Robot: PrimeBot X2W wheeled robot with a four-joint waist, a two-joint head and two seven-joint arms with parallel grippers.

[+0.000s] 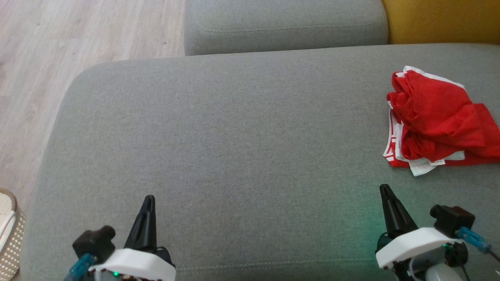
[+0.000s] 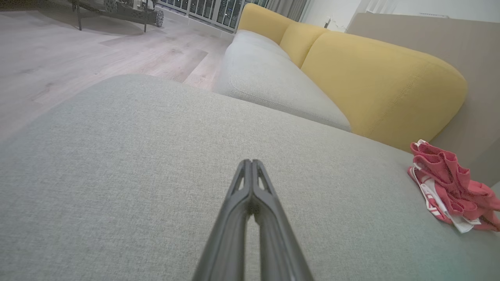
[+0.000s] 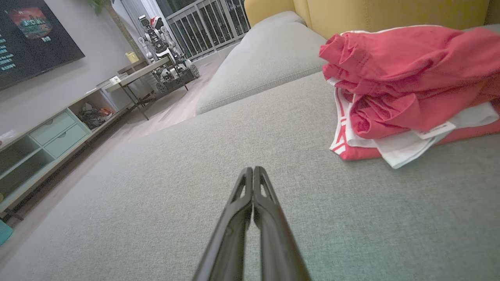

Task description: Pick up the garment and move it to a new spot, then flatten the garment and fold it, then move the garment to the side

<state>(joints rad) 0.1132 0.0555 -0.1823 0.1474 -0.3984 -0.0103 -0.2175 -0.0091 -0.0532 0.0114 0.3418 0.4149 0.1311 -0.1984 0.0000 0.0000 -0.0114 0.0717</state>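
Both claws closed, nothing held. Left claw sits low left in the head view, its 2 fingers pressed together to 1 point and aimed up the frame. Right claw sits low right, same state, tilted slightly left. Left wrist view confirms it: fingers meet at the tips, with only a thin slit lower down. Right wrist view shows the same, tips touching.

Garment is red with white trim, bunched in a loose heap with several folds stacked. It's at the far right of the grey seat cushion, running off the head view's right edge. A white band and a label poke out at its near edge. It lies ahead of the right claw and a bit to its right, not touching. It's well apart from the left claw, and the cushion between the 2 claws is bare fabric.

Both claws are over the near part of the cushion. Can't tell whether the tips touch the fabric.

A second grey cushion butts against the far edge, with a yellow backrest beside it on the right. Wood floor is on the left. Right wrist view also catches a TV on the wall and a low cabinet under it.
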